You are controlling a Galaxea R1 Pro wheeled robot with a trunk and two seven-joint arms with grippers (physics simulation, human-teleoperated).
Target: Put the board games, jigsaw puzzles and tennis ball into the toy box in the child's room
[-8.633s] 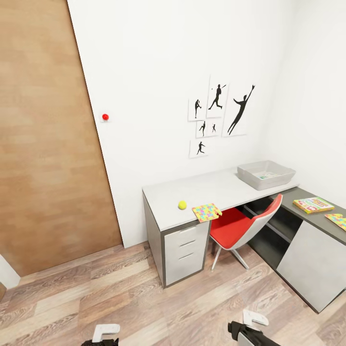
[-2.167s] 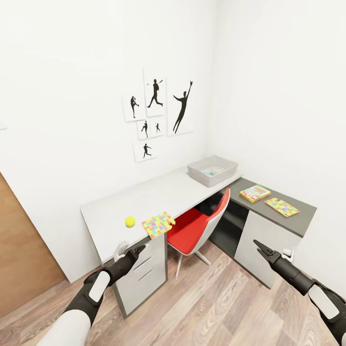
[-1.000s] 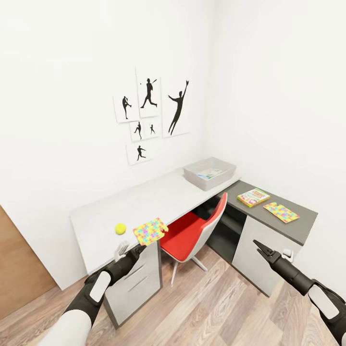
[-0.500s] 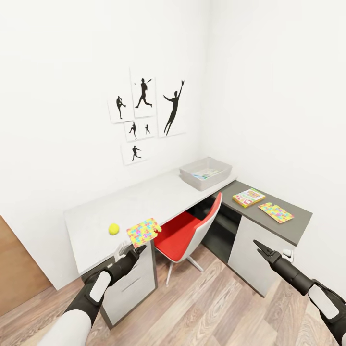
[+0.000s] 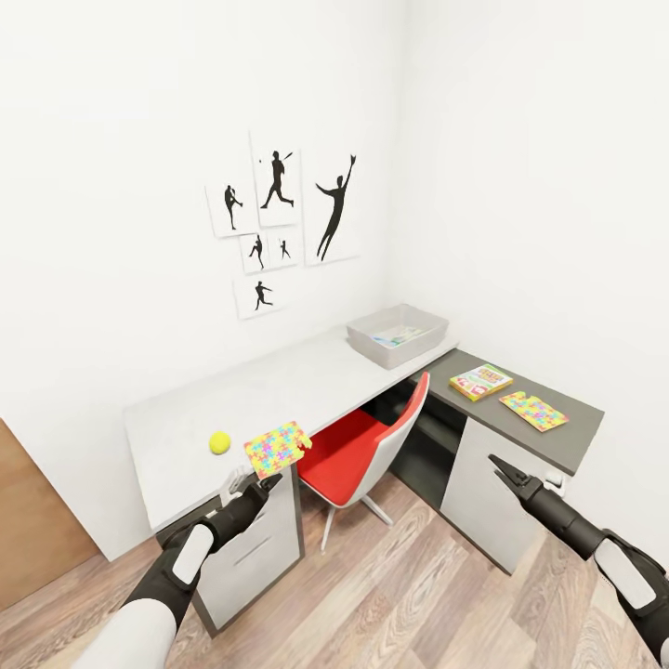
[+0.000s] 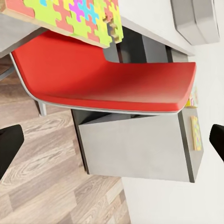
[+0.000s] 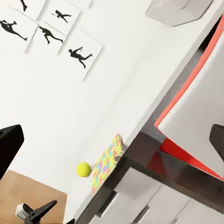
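The tennis ball (image 5: 219, 442) lies near the front left of the pale table (image 5: 279, 386). Beside it a jigsaw puzzle (image 5: 277, 448) overhangs the table's front edge. The grey toy box (image 5: 364, 334) stands at the far corner, with something colourful lying inside. On the dark side unit (image 5: 567, 444) lie a board game (image 5: 480, 381) and a second jigsaw puzzle (image 5: 533, 411). My left gripper (image 5: 251, 481) is open, just below and in front of the overhanging puzzle (image 6: 74, 18). My right gripper (image 5: 500, 466) is open, in front of the side unit. The bed is out of view.
A red and white chair (image 5: 372, 451) is tucked under the table between my arms. White drawers (image 5: 255, 548) stand under the table's left end. Black silhouette posters (image 5: 279, 223) hang on the wall. The floor (image 5: 400, 585) is wood planks.
Over the last second the camera stayed still, so the table kept its place in the picture. Both grippers stay open, and the right one has edged slightly up.
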